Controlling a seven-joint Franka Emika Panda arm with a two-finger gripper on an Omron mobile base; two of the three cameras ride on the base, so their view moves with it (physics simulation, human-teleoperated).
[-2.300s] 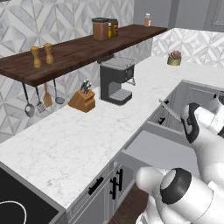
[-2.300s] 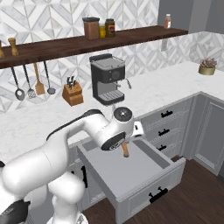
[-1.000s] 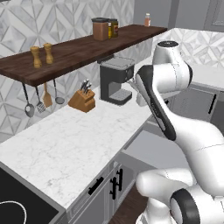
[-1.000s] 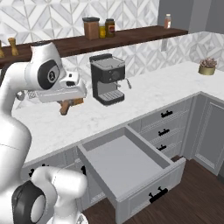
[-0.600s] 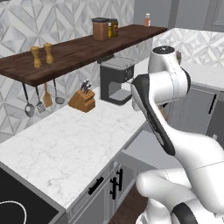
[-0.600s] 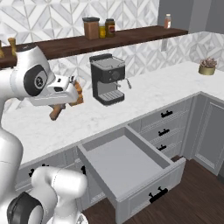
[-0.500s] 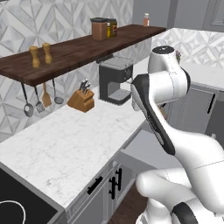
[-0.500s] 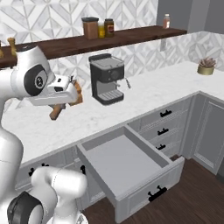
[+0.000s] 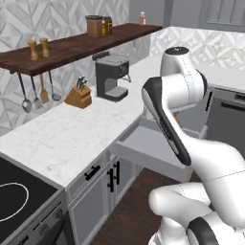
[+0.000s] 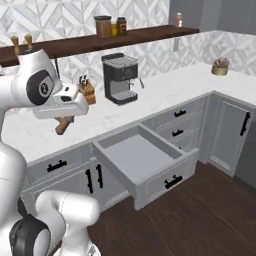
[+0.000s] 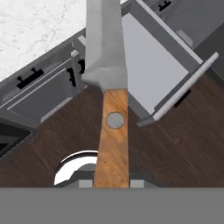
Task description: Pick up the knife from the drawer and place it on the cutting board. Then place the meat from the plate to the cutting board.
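Observation:
My gripper [image 10: 67, 119] is shut on the knife [image 10: 62, 126], held in the air above the counter's front edge, left of the open drawer [image 10: 136, 156]. In the hand view the knife's silver blade [image 11: 105, 39] points up the picture and its orange-brown wooden handle [image 11: 113, 140] runs down into the gripper [image 11: 112, 180]. Beyond it are the dark wooden floor and the pale grey inside of the drawer [image 11: 153, 65], with nothing lying in it. The drawer [image 9: 143, 143] stands pulled out under the white marble counter [image 9: 62, 136]. The cutting board, the plate and the meat are out of view.
A black coffee machine [image 10: 120, 77] and a wooden knife block [image 10: 88, 91] stand at the back of the counter. A dark shelf [image 9: 72, 45] with jars runs above. A black stove top [image 9: 19, 196] lies at the left. A small plant [image 10: 220, 66] sits far right.
The arm has lifted the knife out of the drawer and swung it left and up. The whole picture has shifted since half a second ago, with more of the stove showing: the base has moved.

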